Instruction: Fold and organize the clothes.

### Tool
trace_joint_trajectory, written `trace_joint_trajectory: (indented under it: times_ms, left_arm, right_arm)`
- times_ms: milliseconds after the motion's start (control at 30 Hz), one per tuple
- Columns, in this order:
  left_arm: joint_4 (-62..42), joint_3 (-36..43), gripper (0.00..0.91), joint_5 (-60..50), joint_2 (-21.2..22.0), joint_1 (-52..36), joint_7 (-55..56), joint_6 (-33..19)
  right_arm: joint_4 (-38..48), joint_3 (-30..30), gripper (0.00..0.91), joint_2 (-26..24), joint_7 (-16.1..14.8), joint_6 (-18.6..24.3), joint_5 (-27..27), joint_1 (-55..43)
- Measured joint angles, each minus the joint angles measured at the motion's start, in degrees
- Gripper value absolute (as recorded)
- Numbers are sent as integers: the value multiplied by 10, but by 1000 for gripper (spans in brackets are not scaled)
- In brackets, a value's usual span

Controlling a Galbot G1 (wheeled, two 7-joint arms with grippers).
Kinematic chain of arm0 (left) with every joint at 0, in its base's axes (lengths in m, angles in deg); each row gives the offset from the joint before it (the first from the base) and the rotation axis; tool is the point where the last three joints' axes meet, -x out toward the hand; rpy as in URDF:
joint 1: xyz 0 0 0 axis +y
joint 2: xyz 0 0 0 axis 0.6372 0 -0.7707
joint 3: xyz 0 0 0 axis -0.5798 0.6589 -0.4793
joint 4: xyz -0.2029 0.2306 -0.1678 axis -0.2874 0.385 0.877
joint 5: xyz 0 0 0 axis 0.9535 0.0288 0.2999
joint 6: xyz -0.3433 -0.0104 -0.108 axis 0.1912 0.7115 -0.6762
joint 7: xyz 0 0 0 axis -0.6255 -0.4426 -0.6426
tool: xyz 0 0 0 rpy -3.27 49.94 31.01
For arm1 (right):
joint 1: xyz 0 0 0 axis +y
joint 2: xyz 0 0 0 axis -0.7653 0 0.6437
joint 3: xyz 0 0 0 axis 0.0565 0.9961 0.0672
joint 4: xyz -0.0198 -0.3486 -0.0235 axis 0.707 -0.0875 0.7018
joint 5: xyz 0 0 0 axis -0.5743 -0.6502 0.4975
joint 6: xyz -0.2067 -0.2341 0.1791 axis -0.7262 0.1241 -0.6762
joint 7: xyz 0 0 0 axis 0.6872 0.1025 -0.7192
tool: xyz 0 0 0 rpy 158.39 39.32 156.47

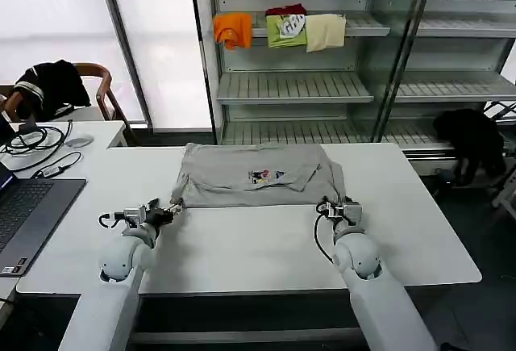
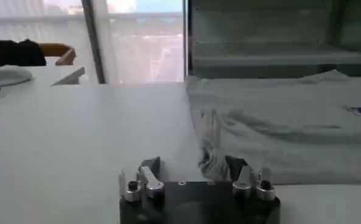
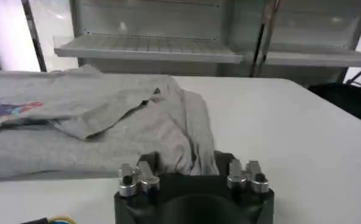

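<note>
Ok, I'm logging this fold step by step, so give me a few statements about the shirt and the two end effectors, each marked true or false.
1. The grey shirt lies on the white table with its small multicoloured print facing up. True.
2. The left end effector is at the shirt's near left corner. True; the left wrist view shows the fabric bunched between its fingers.
3. The right end effector hovers over the laptop. False; it is at the shirt's near right corner, with cloth between its fingers.
4. The shirt hangs on the shelf behind the table. False; it is on the table.
5. Orange, green and cream garments sit on an upper shelf. True.
</note>
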Motion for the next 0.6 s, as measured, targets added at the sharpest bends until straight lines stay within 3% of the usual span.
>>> trace_joint_trajectory:
  times_ms: [600]
  left_arm:
    - [29,15,10,-23,-5,11,-13,2]
  right_arm:
    - [-40,-8,0,-5,12,-3,8,30]
